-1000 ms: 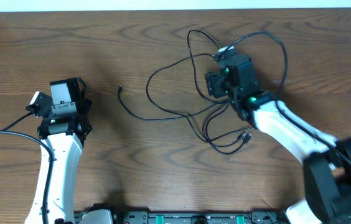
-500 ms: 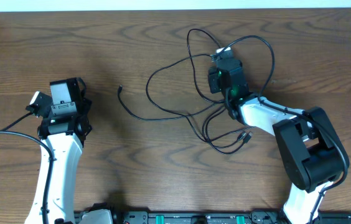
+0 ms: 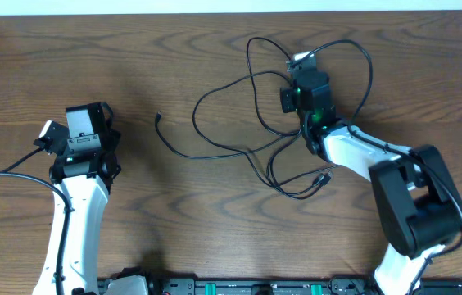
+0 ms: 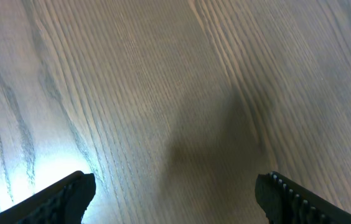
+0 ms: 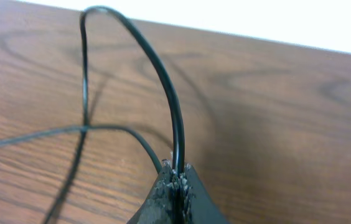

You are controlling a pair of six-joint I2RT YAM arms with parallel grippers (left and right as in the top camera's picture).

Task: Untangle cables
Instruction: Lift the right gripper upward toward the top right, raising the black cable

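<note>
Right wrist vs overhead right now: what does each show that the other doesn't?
Right wrist only: the right gripper pinched shut on a black cable that arches up from its fingertips. Overhead only: the whole looped tangle of cables, a loose plug end, and the left gripper far off to the left. Both: that cable and the wooden table.

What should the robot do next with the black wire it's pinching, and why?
Probably raise the right fingers slowly, up and away from the tangle. They are shut on a black cable that loops over other strands lying crossed on the table. A gentle lift may show which strand slides free.
</note>
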